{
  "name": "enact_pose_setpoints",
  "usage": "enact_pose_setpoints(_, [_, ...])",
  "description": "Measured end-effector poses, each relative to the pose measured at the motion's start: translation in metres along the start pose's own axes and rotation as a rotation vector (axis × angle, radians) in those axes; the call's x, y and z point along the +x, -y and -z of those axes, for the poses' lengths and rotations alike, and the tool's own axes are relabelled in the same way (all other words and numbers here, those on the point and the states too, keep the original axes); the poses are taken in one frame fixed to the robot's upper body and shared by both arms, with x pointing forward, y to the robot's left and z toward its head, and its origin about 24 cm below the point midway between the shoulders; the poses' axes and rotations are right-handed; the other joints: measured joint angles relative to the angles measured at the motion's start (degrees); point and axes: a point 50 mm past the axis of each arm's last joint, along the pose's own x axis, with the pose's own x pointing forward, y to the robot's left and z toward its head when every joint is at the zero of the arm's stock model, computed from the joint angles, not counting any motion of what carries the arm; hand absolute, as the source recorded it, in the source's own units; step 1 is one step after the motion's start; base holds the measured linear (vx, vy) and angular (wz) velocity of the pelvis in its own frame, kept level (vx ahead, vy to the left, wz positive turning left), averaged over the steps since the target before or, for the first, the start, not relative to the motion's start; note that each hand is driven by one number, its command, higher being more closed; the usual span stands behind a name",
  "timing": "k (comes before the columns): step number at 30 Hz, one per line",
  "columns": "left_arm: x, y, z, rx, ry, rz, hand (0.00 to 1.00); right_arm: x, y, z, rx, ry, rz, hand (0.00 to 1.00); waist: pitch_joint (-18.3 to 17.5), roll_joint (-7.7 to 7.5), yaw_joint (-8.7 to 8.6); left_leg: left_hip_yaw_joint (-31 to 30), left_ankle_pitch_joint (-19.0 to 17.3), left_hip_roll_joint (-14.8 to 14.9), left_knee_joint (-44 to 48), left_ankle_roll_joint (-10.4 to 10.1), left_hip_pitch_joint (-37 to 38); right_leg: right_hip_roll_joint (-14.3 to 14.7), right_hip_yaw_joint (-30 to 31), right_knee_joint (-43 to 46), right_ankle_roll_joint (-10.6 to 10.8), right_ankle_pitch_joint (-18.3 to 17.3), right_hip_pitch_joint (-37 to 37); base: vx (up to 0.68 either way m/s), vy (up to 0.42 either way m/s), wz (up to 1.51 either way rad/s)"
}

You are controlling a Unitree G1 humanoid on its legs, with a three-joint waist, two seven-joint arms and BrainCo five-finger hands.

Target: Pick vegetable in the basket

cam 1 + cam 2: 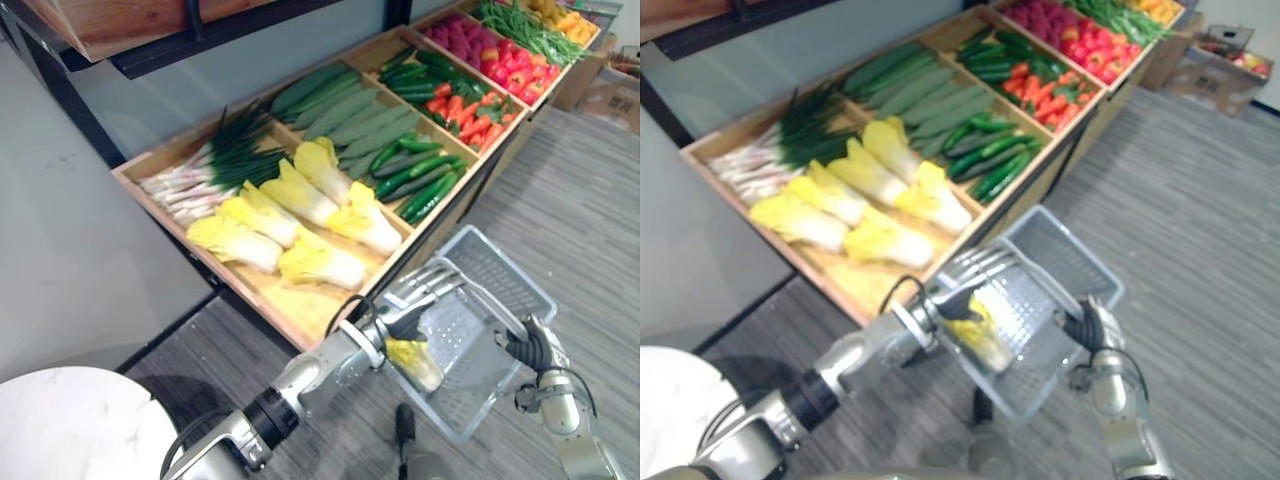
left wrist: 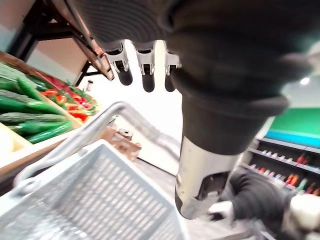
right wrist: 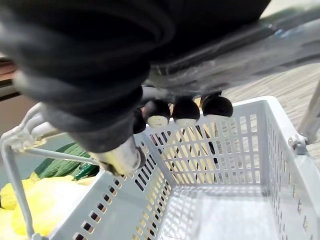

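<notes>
My right hand [image 1: 532, 348] carries a grey plastic basket [image 1: 500, 262] in front of the vegetable stand. Its fingers [image 3: 185, 110] are curled round the basket's handle [image 3: 260, 52]. My left hand [image 1: 412, 300] reaches over the basket's near rim. Its fingers [image 2: 145, 65] are straight and hold nothing. Just below that hand, a yellow-green Chinese cabbage [image 1: 413, 362] lies against the basket's near side, apparently inside it. The basket's mesh floor [image 3: 225, 215] is bare where the right wrist view shows it.
The long wooden stand [image 1: 290, 310] holds more cabbages [image 1: 300, 200], spring onions [image 1: 200, 170], pale gourds [image 1: 350, 110], cucumbers [image 1: 415, 180], carrots [image 1: 465, 110] and peppers [image 1: 515, 75]. A white round table [image 1: 70, 420] sits at lower left. Cardboard boxes [image 1: 610, 85] stand at far right.
</notes>
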Motion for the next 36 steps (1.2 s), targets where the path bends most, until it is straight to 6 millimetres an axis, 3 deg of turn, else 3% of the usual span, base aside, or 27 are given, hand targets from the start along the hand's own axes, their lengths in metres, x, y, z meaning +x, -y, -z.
enact_pose_setpoints(3, [-0.007,-0.016,-0.019,-0.081,0.070,-0.090,0.00,-0.004,-0.004,0.010,-0.019,-0.044,-0.009,1.00,-0.39,0.38,0.19,-0.80,-0.02,0.09,0.00,0.03,-0.08,-0.08,-0.76,-0.01,0.01,-0.07,0.73,-0.02,-0.002,0.11])
enact_pose_setpoints(7, [-0.029,-0.032,-0.033,-0.288,0.050,-0.242,0.00,-0.014,-0.015,0.041,-0.022,-0.193,-0.019,1.00,-1.31,1.21,1.68,-1.30,0.04,0.08,0.03,0.12,-0.07,-0.15,-1.18,-0.01,-0.05,-0.16,1.02,-0.02,-0.006,0.05])
enact_pose_setpoints(13, [-0.075,-0.034,-0.007,-0.552,-0.242,-0.457,0.00,-0.039,-0.028,0.088,-0.011,-0.467,-0.013,1.00,-2.30,2.42,3.18,-2.46,0.17,0.04,0.03,0.23,-0.14,-0.36,-2.36,-0.01,0.01,-0.45,1.74,0.00,0.001,0.09])
enact_pose_setpoints(18, [-0.114,-0.036,0.020,-0.527,-0.479,-0.606,0.00,-0.055,-0.032,0.108,-0.012,-0.593,-0.007,1.00,-2.52,2.45,4.11,-3.31,0.40,0.00,-0.03,0.23,-0.70,-0.57,-3.35,-0.03,0.02,-0.42,1.73,0.00,0.003,0.10])
enact_pose_setpoints(21, [-0.144,-0.026,0.049,-0.478,-0.688,-0.653,0.00,-0.061,-0.037,0.115,-0.015,-0.639,-0.021,1.00,-2.72,2.56,4.12,-4.28,0.83,-0.14,-0.42,0.25,-0.81,-0.80,-4.52,-0.04,0.03,-0.42,2.05,0.01,0.004,0.16])
enact_pose_setpoints(23, [-0.176,-0.007,0.072,-0.449,-0.901,-0.660,0.00,-0.064,-0.043,0.119,0.011,-0.678,-0.017,1.00,-3.13,2.47,4.14,-4.55,1.36,-0.20,-1.11,0.22,-0.67,-0.84,-4.85,-0.05,0.03,-0.43,2.05,0.01,0.000,0.06])
enact_pose_setpoints(26, [-0.216,0.010,0.086,-0.430,-1.142,-0.707,0.00,-0.067,-0.043,0.121,0.033,-0.709,0.006,1.00,-3.14,2.48,4.25,-4.78,1.67,-0.25,-1.70,0.21,-0.25,-0.94,-5.14,-0.07,0.04,-0.44,2.36,0.00,0.002,0.03])
enact_pose_setpoints(29, [-0.246,0.020,0.092,-0.414,-1.322,-0.763,0.00,-0.073,-0.045,0.125,0.038,-0.742,0.032,1.00,-3.33,2.42,4.20,-5.69,2.20,-0.34,-3.10,0.18,1.16,-1.04,-6.07,-0.33,0.19,-1.09,3.75,0.01,-0.002,0.13])
enact_pose_setpoints(35, [-0.265,0.024,0.086,-0.390,-1.410,-0.807,0.00,-0.077,-0.050,0.126,0.063,-0.772,0.040,1.00,-4.09,2.31,4.77,-6.05,3.20,-0.30,-5.10,0.03,1.56,-1.03,-6.79,-0.34,0.18,-1.44,3.66,0.02,-0.004,0.07])
enact_pose_setpoints(36, [-0.272,0.034,0.085,-0.403,-1.467,-0.771,0.00,-0.077,-0.052,0.127,0.070,-0.790,0.040,1.00,-4.16,2.38,5.52,-6.12,3.57,-0.32,-6.25,-0.01,2.25,-0.95,-7.20,-0.34,0.21,-1.58,3.84,0.06,0.008,0.04])
